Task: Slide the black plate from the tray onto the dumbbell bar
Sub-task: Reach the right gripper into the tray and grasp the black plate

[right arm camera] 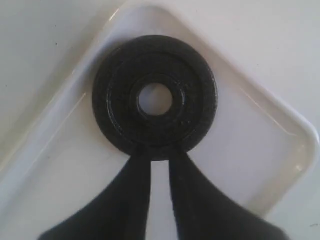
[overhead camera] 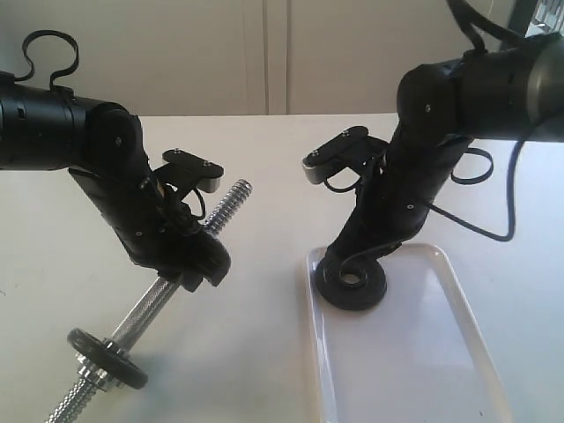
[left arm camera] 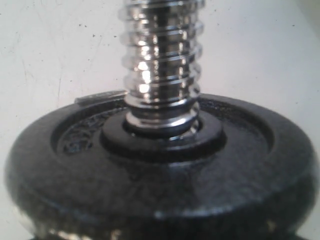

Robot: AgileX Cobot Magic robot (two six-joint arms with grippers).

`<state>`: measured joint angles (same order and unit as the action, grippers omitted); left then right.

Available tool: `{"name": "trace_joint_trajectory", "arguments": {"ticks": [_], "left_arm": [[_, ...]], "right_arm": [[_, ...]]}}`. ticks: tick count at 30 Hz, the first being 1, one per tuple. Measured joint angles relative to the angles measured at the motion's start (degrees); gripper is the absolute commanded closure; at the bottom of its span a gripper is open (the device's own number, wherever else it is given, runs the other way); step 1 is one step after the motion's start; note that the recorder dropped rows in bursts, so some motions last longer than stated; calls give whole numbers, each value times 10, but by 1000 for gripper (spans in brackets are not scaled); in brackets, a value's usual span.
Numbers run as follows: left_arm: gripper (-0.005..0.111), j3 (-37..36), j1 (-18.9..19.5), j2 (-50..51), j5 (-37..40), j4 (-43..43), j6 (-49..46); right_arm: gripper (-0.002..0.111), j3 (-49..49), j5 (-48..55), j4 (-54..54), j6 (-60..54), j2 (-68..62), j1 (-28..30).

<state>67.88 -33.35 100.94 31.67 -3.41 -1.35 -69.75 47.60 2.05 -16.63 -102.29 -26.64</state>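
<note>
The black plate (overhead camera: 372, 291) lies in the far left corner of the white tray (overhead camera: 458, 291). In the right wrist view the black plate (right arm camera: 200, 95) shows face-on with its central hole. My right gripper (right arm camera: 160, 157) has its fingers almost together, only a thin slit between them, tips above the plate's rim and nothing held between them. My left gripper (overhead camera: 196, 269) is shut on the knurled middle of the dumbbell bar (overhead camera: 145, 310), which slants up off the table. A black disc (left arm camera: 165, 175) sits on the bar's threaded end (left arm camera: 162, 65); the left fingers are further up the bar.
The bar's free threaded end (overhead camera: 231, 204) points up and right, towards the tray. The lower disc (overhead camera: 107, 357) and its silver nut (overhead camera: 88, 374) are near the table's front left. The tray floor (overhead camera: 414, 352) is bare in front of the plate.
</note>
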Motion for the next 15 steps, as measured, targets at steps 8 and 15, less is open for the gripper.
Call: {"name": "trace_joint_trajectory", "arguments": {"ticks": [8,15], "left_arm": [[107,0,0,0,1,0,-7],[107,0,0,0,1,0,-9]], "right_arm": [[3,-11,-18,0,-20,-64,0],[3,-11,-53,0,-20,-86,0]]}}
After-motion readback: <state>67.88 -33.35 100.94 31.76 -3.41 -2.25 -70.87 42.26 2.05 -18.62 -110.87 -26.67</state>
